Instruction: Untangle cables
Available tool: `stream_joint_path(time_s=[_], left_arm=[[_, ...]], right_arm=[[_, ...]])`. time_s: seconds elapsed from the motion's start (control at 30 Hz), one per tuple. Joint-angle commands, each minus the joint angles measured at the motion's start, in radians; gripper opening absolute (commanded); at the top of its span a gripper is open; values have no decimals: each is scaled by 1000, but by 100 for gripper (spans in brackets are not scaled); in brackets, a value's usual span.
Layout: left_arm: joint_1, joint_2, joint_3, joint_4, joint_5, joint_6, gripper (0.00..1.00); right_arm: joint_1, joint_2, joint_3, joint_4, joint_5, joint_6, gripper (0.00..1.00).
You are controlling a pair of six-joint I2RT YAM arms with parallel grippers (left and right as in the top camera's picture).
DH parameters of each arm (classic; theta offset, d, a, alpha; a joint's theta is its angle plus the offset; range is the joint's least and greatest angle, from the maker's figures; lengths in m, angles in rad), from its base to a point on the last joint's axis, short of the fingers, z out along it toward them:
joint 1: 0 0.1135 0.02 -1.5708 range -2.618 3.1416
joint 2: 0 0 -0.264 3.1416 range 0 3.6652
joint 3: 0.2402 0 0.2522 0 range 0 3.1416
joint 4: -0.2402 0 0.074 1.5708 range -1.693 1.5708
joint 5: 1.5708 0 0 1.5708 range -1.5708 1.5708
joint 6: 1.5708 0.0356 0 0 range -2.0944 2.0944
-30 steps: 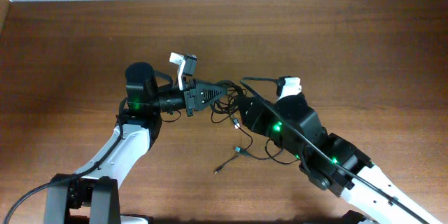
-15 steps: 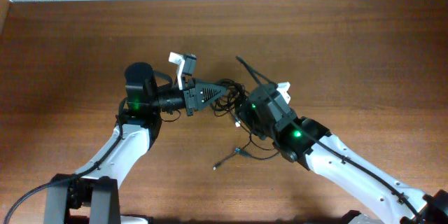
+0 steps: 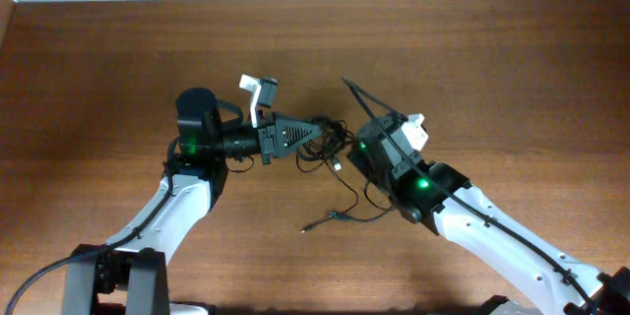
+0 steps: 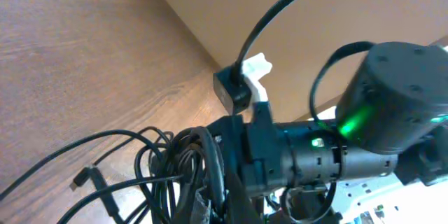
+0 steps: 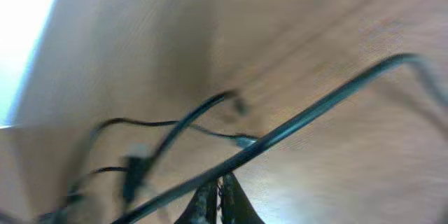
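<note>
The cables [image 3: 330,144] form a thin black clump at the table's middle, between the two arms. One strand trails down to a small plug [image 3: 307,226]. My left gripper [image 3: 317,134] points right and is shut on the clump; in the left wrist view loops of cable [image 4: 161,161] and a plug [image 4: 84,177] lie around its fingers [image 4: 213,206]. My right gripper [image 3: 348,154] comes in from the right, touching the clump. In the right wrist view it [image 5: 218,185] is shut, with a dark strand [image 5: 294,122] crossing its tips and thinner cables [image 5: 168,129] beyond.
The right arm's own thick black cable [image 3: 369,103] arches up behind its wrist. A white camera mount [image 3: 258,89] sticks up from the left wrist. The right arm's body [image 4: 329,147] fills the right part of the left wrist view close ahead. The brown wooden table [image 3: 492,59] spreads all round.
The right gripper has gone from open to shut at the clump. Its wrist has shifted slightly right, and the trailing strand is still curved. The left arm has not moved.
</note>
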Motion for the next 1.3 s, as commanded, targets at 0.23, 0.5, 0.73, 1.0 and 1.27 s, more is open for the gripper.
stream_joint_path(time_s=[0.23, 0.5, 0.73, 1.0, 1.27], left_arm=[[0, -2, 4, -159, -265, -32, 0], [-17, -2, 4, 146, 23, -2, 0], [-42, -2, 4, 179, 78, -2, 0], [-42, -2, 4, 179, 77, -2, 0], [-42, -2, 4, 183, 77, -2, 0]], right_arm=[[-9, -141, 5, -179, -72, -29, 36], [-13, -149, 5, 3, -181, 80, 46], [-14, -104, 5, 118, -87, 138, 40], [-15, -104, 5, 198, -60, 138, 43], [-13, -103, 5, 190, -113, 138, 43]])
